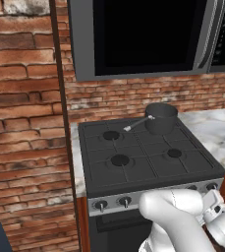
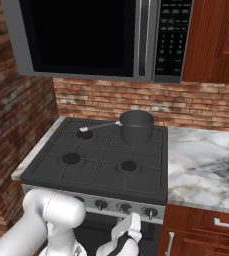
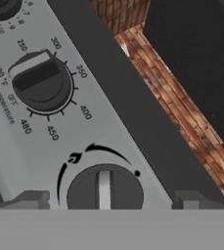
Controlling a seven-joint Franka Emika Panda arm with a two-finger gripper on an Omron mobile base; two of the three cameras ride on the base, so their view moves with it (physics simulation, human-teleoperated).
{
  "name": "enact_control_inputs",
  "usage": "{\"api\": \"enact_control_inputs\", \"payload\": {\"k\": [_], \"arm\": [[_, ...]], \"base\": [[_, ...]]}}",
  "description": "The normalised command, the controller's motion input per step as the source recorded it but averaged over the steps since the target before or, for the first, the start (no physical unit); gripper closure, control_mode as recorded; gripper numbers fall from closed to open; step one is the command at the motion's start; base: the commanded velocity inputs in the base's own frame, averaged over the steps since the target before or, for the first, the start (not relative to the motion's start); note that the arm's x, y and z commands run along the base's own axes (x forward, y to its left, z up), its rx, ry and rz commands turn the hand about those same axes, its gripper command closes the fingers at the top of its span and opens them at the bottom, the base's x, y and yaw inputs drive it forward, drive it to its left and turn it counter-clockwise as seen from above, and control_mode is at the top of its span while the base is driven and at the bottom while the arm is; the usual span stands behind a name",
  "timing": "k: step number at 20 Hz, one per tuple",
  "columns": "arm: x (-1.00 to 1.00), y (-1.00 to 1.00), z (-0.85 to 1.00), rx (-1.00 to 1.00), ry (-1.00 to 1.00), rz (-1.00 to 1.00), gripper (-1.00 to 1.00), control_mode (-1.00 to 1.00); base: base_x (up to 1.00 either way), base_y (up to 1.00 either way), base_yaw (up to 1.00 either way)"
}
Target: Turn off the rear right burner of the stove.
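Note:
The black stove (image 1: pixel 148 162) (image 2: pixel 101 170) has a dark pot (image 1: pixel 161 118) (image 2: pixel 136 127) standing on its back-right grate, which hides the rear right burner. Small dark knobs line the silver front strip (image 1: pixel 114 202) (image 2: pixel 111 202). My gripper (image 2: pixel 131 226) (image 1: pixel 213 201) hovers just in front of the strip's right part. In the hand view the gripper (image 3: pixel 111 202) is open, and its fingertips (image 3: pixel 30 200) stand either side of a round dark knob (image 3: pixel 104 193) without touching it. That knob's white bar points straight up in that view.
A temperature knob (image 3: pixel 40 84) sits beside the framed one on the panel. A black-and-grey microwave (image 1: pixel 143 34) (image 2: pixel 91 35) hangs above the stove. A marble counter (image 2: pixel 206 165) lies to the right, a brick wall (image 1: pixel 25 123) to the left.

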Motion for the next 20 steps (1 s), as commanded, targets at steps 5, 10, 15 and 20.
{"api": "enact_control_inputs", "payload": {"k": [5,10,15,20], "arm": [[0.05,0.00,-0.06,0.03,0.01,-0.04,-1.00,-1.00],[0.11,0.00,-0.02,0.02,0.01,-0.03,-1.00,-1.00],[0.12,0.00,0.00,0.01,0.01,-0.02,-1.00,-1.00],[0.03,0.00,0.00,0.00,0.00,-0.02,-1.00,-1.00]], "base": [[0.00,0.00,0.00],[0.00,0.00,0.00],[0.00,0.00,0.00],[0.00,0.00,0.00]]}}
